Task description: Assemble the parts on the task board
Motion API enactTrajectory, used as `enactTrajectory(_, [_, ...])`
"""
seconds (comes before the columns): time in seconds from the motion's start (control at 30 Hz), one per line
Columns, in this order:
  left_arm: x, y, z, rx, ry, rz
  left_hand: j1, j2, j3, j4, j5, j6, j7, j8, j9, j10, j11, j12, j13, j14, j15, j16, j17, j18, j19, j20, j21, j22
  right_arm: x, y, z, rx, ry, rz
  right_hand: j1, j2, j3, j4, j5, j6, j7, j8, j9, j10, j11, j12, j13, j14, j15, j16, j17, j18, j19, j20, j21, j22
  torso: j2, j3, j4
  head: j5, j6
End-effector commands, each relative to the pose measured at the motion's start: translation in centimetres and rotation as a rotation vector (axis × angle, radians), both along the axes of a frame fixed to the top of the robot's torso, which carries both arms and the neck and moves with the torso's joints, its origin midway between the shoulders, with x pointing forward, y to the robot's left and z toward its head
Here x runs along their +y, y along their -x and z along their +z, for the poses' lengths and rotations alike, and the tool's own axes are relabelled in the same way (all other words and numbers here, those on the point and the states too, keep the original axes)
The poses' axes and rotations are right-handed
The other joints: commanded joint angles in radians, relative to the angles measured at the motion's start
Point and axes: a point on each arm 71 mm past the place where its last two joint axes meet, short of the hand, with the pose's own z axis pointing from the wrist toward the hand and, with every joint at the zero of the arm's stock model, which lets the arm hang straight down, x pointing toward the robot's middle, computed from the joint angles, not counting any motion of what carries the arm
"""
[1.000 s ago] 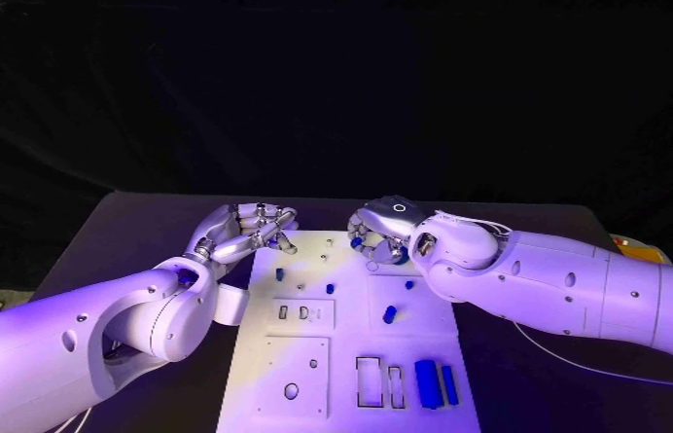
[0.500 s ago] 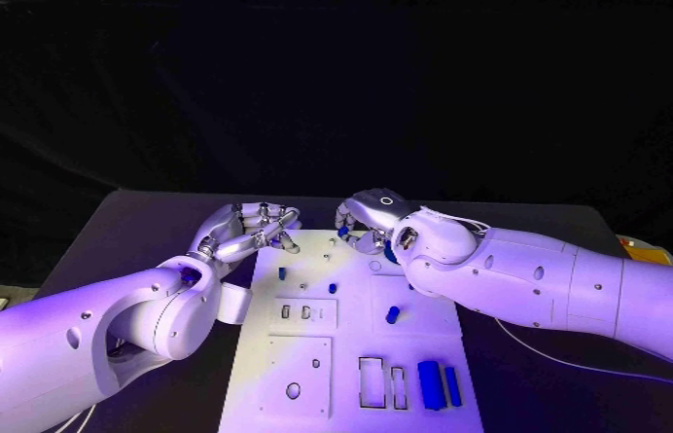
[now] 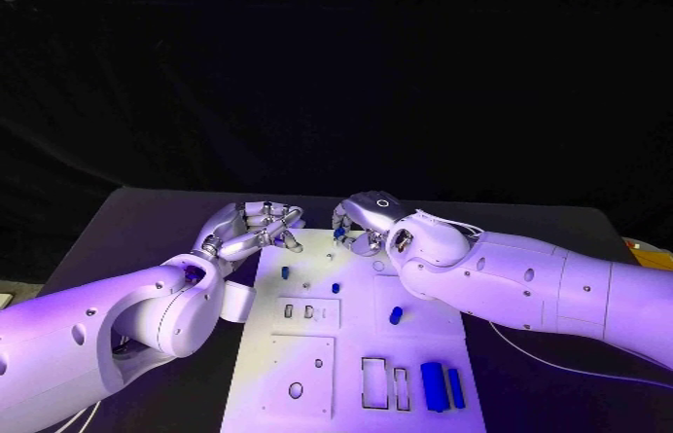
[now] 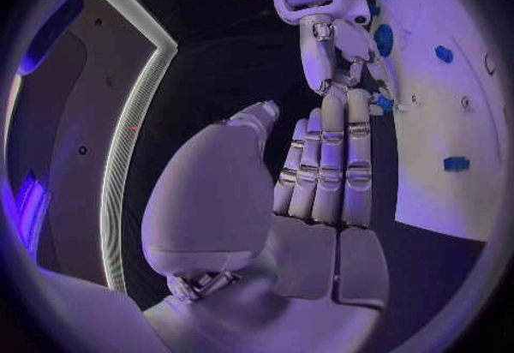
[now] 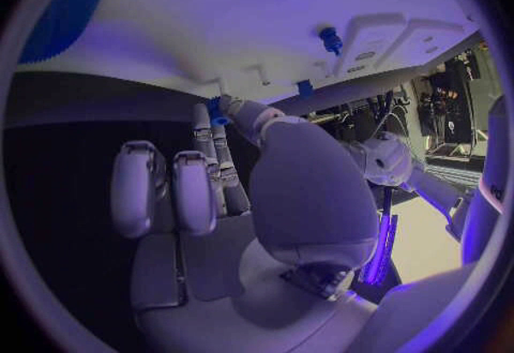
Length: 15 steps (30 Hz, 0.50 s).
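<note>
Both hands [image 3: 256, 227] [image 3: 359, 223] at board's [image 3: 351, 355] far edge

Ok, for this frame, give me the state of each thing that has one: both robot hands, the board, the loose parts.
Left robot hand: at the board's far left corner, fingers together, holds nothing visible.
Right robot hand: over the board's far edge, pinching a small blue part.
Task board: flat on the table, slots near its front still unfilled.
Two blue blocks: lying at the board's front right.
Blue peg: lying mid-board.
</note>
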Motion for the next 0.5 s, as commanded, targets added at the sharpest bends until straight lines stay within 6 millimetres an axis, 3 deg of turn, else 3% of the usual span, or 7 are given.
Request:
enactTrajectory(0.03, [-0.36,0.03,0.17,0.000,0.016,-0.024,-0.009,0.000,0.007,0.000,-0.002,-0.008,-0.002,-0.005,0.002,-0.008,0.000,-0.006,0.001,-0.007,-0.002,0.004,0.002,0.009,-0.008,0.002,0.007,0.002,0.10,0.02,-0.16,0.012,-0.002,0.002,0.010,0.022,0.006,0.001,0.004,-0.003,0.001,0.010,0.070,-0.003,0.000,-0.002,0.001,0.048,-0.002,0.004,-0.001,-0.011,0.000,-0.001,0.002,0.001,0.001,0.0000,0.0015,0.001,-0.002])
enactTrajectory(0.5, [-0.24,-0.05,0.21,0.000,0.016,-0.021,-0.010,0.000,0.007,0.000,-0.003,-0.008,-0.002,-0.005,0.002,-0.009,0.000,-0.007,0.002,-0.009,-0.002,0.005,0.003,0.009,-0.009,0.002,0.007,0.002,-0.01,0.17,-0.51,0.040,0.022,0.007,0.007,0.019,0.005,0.002,0.004,-0.004,0.001,0.010,0.071,-0.003,0.000,-0.001,0.001,0.048,-0.001,0.004,-0.001,-0.011,0.000,0.000,0.002,0.001,0.002,-0.0003,-0.0010,0.006,-0.008])
